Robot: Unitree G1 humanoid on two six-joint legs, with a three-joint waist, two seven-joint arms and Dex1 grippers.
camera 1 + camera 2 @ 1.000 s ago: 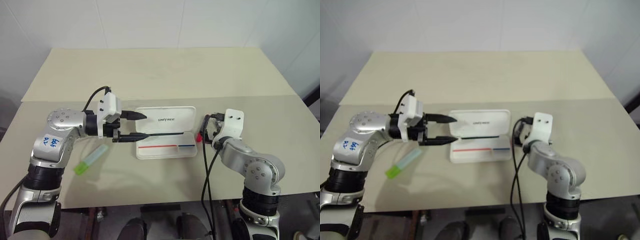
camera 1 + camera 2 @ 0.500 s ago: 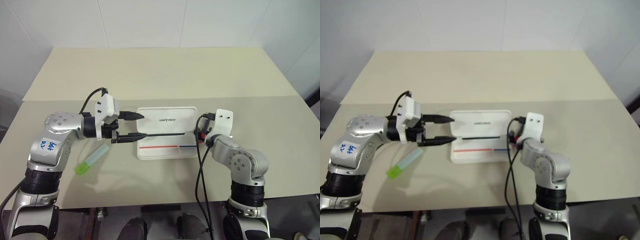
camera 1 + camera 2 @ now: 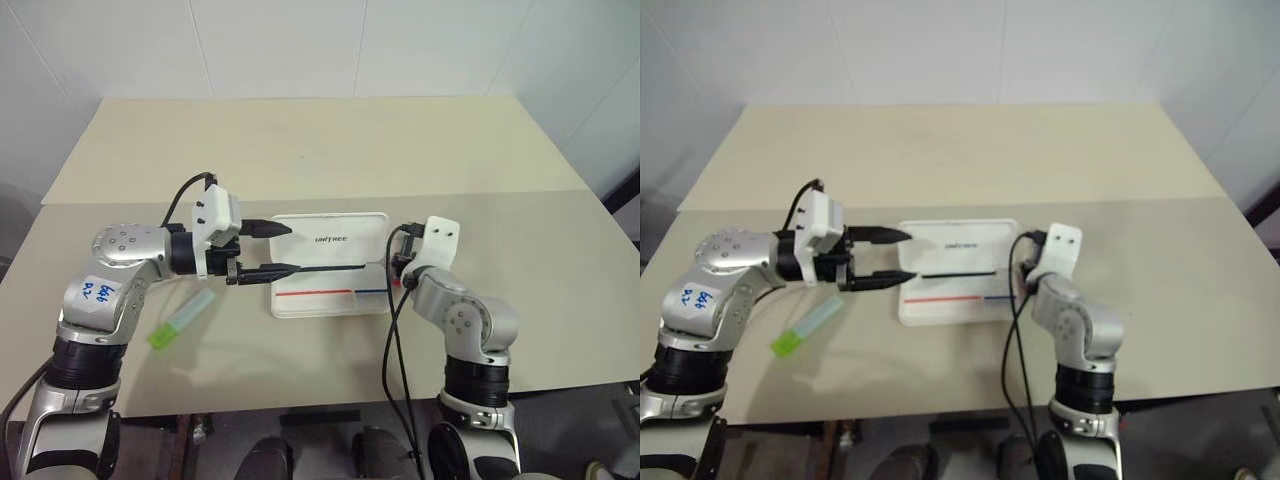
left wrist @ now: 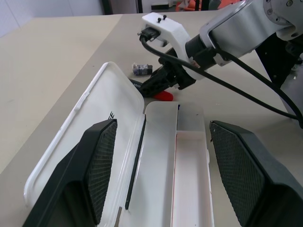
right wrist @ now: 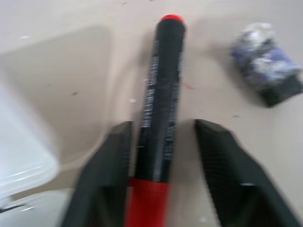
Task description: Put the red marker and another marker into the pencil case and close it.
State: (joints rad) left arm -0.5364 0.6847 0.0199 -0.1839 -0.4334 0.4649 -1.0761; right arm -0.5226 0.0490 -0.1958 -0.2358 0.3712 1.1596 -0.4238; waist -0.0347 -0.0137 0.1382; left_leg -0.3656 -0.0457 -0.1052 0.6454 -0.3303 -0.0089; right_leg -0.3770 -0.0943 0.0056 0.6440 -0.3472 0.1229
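Red marker lies on desk beside open pencil case, straddled by right hand, fingers apart, not clamped. Left hand held apart at case's left end.

I see a small crumpled blue-and-white wad with a dark base lying on the beige matte tabletop, which runs back to a white tiled wall.
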